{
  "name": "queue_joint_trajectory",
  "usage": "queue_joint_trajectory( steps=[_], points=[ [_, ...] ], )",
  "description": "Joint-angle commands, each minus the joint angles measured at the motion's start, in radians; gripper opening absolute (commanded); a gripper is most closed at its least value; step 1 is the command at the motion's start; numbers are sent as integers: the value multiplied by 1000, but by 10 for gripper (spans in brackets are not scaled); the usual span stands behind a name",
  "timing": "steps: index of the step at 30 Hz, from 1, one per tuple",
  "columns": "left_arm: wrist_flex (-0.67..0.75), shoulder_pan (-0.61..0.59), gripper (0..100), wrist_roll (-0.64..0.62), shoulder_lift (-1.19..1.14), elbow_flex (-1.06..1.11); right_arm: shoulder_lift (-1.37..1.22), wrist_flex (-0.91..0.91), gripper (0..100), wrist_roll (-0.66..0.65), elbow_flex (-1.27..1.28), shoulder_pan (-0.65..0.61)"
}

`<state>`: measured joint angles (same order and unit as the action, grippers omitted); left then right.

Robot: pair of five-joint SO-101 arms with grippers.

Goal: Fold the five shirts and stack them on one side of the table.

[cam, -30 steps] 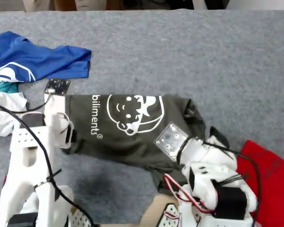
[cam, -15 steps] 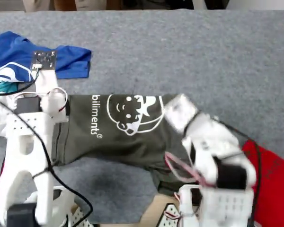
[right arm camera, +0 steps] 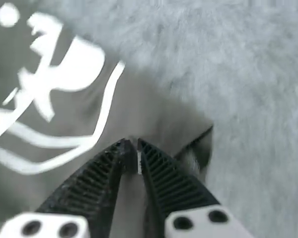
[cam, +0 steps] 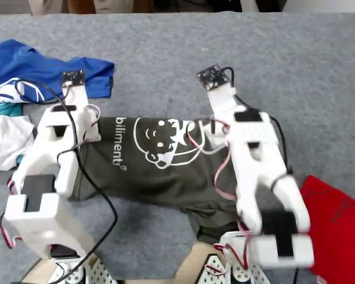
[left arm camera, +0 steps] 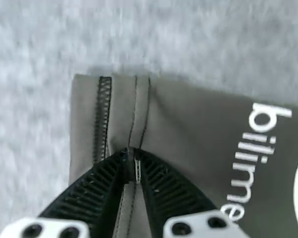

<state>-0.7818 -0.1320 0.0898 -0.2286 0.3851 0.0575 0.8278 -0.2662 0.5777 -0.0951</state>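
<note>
Left gripper (left arm camera: 131, 162) is pinched almost closed on the olive shirt (cam: 160, 171). Its two black ribbed jaws meet on a stitched seam just in from the shirt's hemmed edge, near one corner. Right gripper (right arm camera: 132, 148) is likewise narrowed to a sliver, nipping the same shirt's fabric beside the white printed circle, close to the edge where the grey table (cam: 284, 71) begins. The olive shirt lies spread across the middle of the table, print up, with a bunched dark fold at its near right end and an arm over each end. A crumpled blue shirt (cam: 47, 74) sits beyond the olive shirt's left end. A white shirt (cam: 6, 145) lies just left of the olive shirt. A red shirt (cam: 337, 225) lies to the olive shirt's right, near the bunched end.
</note>
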Motion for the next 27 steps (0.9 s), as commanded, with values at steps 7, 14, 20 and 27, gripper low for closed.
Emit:
queue_joint_trajectory(
  steps=[7,14,20,27],
  points=[
    [17,9,19,-6,-94,-180,-486,-80,37,9,-487,156],
    [18,12,19,-6,-93,-181,-587,-11,37,9,-742,160],
    [-86,6,19,2,-10,-196,-504,287,37,9,-848,154],
    [-264,11,19,2,222,-216,-326,549,37,9,-805,94]
  ],
)
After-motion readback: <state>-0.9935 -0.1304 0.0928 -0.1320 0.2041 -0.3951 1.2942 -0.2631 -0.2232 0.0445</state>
